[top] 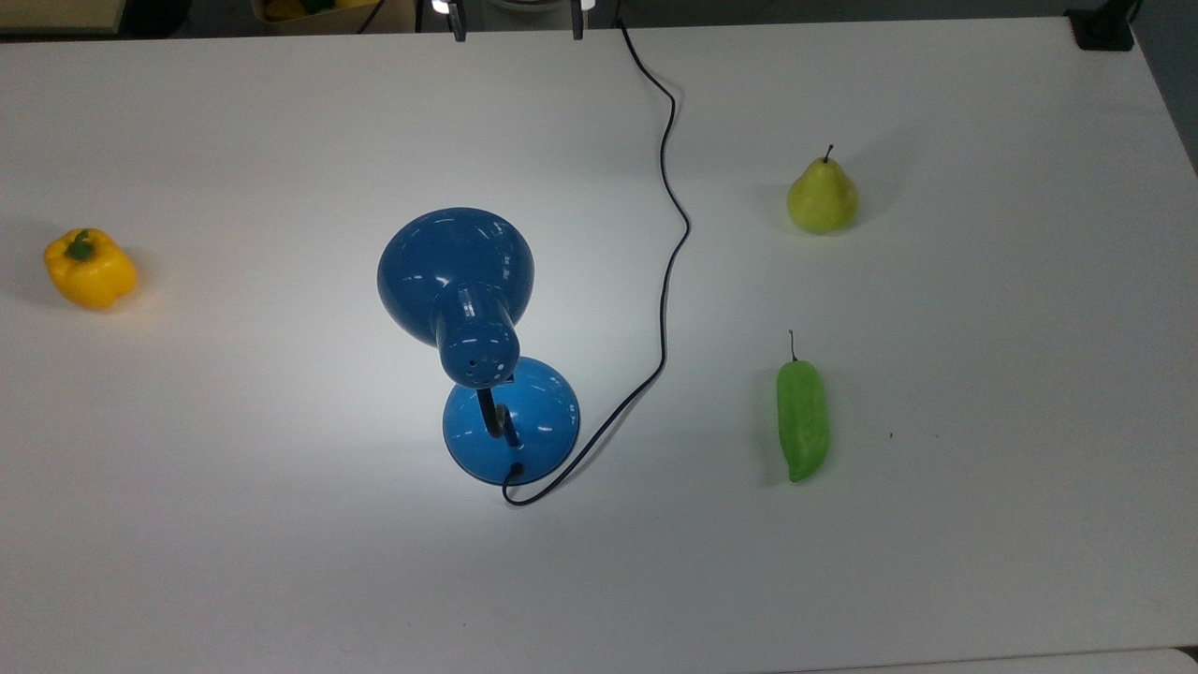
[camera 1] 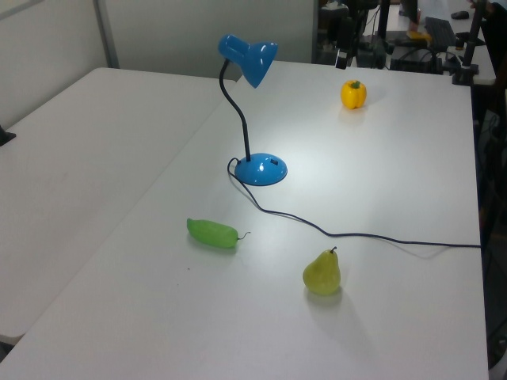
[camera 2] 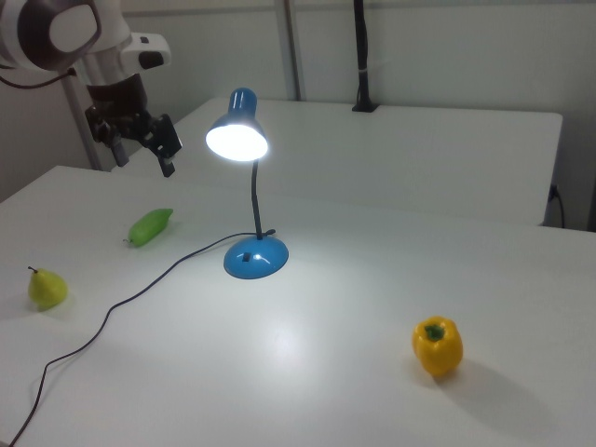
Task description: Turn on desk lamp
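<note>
Lamp lit, pincer raised and open

Top view: one desk lamp [top: 477, 346] stands near the middle of the white surface [top: 281, 562], its dome shade over a bright patch and its cord [top: 666, 281] snaking to the far edge. One yellow bell pepper [top: 90, 270] sits at the top view's left; one pear [top: 822, 197] and one green pepper [top: 802, 419] lie at the top view's right. Two fingertips of the pincer [top: 516, 11] show at the upper edge, well apart.

Left view: the lamp's base rests mid-surface, with the pear nearest, the green pepper beside it and the yellow pepper beyond.

Right view: the shade glows. The pincer [camera 2: 140, 147] hangs above the surface at the right view's left, fingers spread, holding nothing.
</note>
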### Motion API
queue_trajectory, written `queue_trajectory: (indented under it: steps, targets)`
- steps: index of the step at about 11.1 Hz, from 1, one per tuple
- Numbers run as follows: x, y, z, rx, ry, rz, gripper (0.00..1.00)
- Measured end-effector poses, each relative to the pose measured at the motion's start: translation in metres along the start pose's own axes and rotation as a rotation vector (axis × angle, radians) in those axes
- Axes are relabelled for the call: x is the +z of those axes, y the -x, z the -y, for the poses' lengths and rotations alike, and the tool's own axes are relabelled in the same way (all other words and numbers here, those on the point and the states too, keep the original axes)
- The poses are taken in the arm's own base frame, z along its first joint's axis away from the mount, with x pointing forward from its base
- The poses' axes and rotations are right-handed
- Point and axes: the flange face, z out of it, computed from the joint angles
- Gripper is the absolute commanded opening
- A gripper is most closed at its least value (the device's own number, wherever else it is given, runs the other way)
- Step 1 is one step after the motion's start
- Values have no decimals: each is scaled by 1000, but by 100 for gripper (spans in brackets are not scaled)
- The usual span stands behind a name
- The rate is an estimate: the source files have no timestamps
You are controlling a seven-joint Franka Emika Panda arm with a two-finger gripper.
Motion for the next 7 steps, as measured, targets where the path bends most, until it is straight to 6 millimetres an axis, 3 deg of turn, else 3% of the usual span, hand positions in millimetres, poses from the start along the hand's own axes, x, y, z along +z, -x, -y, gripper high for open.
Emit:
queue_trajectory:
  steps: [2,7]
  targets:
    - [-1,0,-13,-61,3,-2,100]
    - [0,0,-11,-74,2,1,100]
